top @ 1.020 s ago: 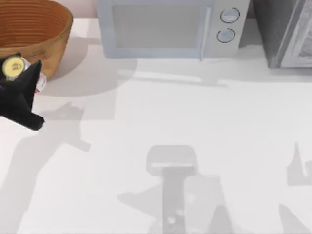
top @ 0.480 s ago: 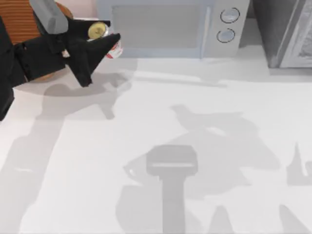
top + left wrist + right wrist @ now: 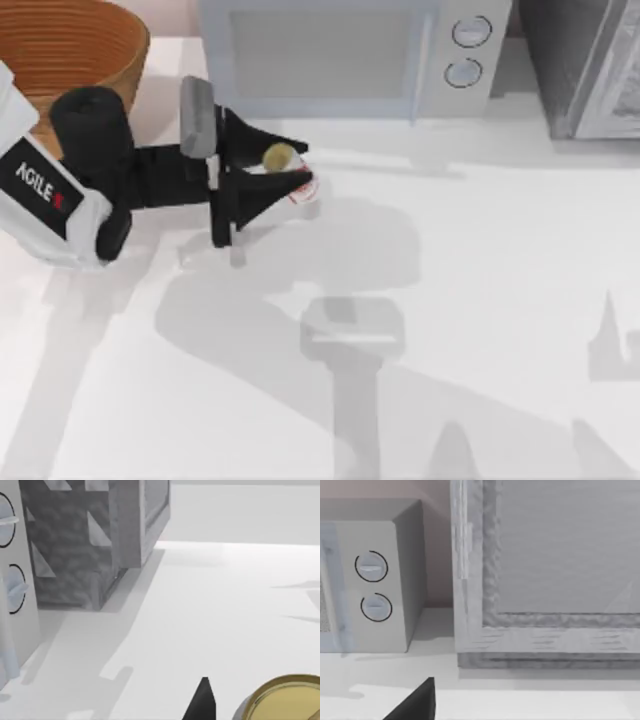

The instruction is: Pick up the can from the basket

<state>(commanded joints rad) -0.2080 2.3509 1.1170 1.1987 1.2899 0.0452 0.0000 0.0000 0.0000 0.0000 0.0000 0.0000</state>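
Observation:
The can (image 3: 281,157), a small white cylinder with red markings and a gold top, is held above the table in front of the microwave. My left gripper (image 3: 298,168) is shut on it, one black finger on each side. The left wrist view has the can's gold top (image 3: 286,700) beside a black fingertip (image 3: 202,702). The orange-brown woven basket (image 3: 60,45) stands at the table's far left corner, well left of the can. A dark part of my right gripper (image 3: 415,705) sits at the edge of the right wrist view.
A pale microwave (image 3: 340,55) with two round knobs stands along the back edge, just behind the held can. A grey cabinet (image 3: 590,70) fills the back right corner. Open white tabletop (image 3: 450,300) spreads across the middle and right.
My left arm has carried the can from beside the basket rightward and then forward, out over the table in front of the microwave. The basket stays put.

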